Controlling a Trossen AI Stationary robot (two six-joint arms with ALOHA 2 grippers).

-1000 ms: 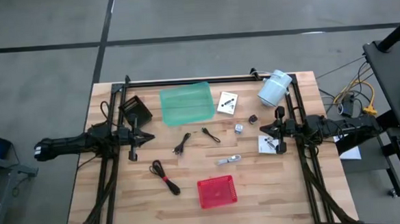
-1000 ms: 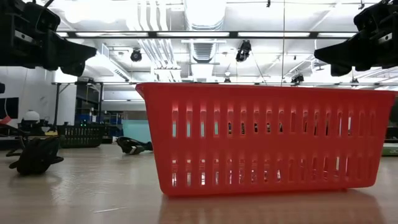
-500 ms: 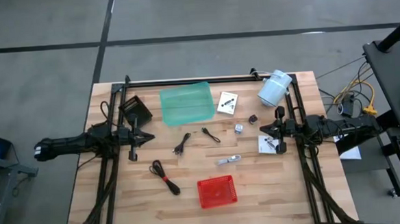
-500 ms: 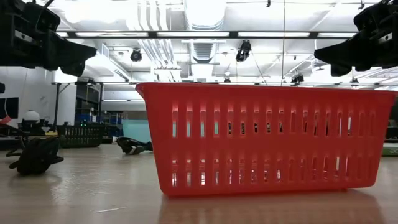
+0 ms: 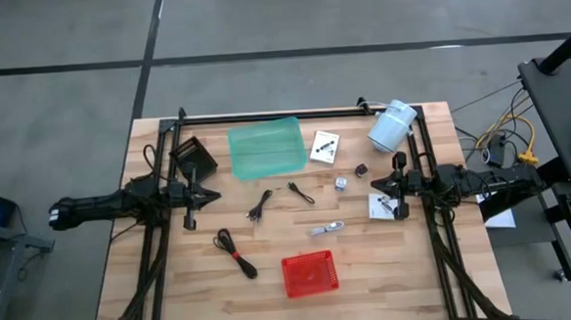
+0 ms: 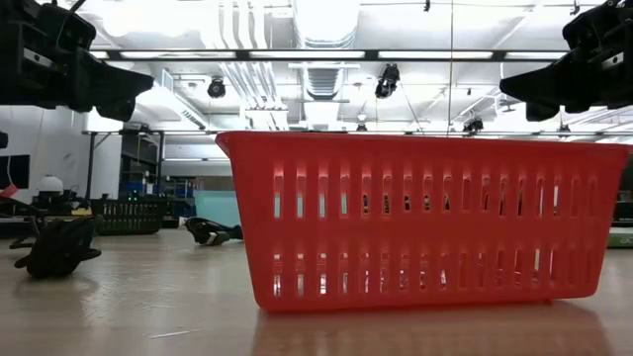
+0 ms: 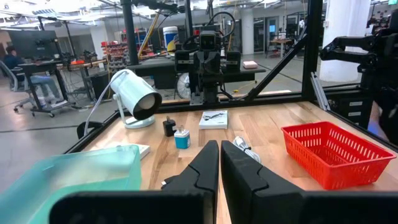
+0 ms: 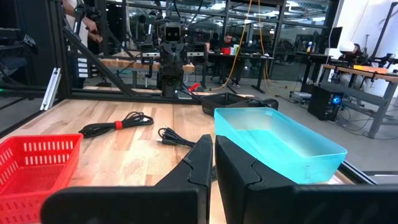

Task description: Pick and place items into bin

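— Where are the arms sitting?

— I'm seeing the left gripper (image 5: 212,193) hanging over the tabletop's left edge and the right gripper (image 5: 376,184) over its right edge, both with fingers pressed together and holding nothing (the wrist views show it plainly).

— And the items?

— They're lying loose mid-table: a red-banded coiled cable (image 5: 234,252) toward the near left, two smaller black cables (image 5: 260,204) centrally, a white card (image 5: 325,146) by the green tray (image 5: 265,147), and another card (image 5: 381,206) under the right gripper. I'm looking at the red bin (image 5: 309,273) standing at the near edge, with nothing visible inside it.
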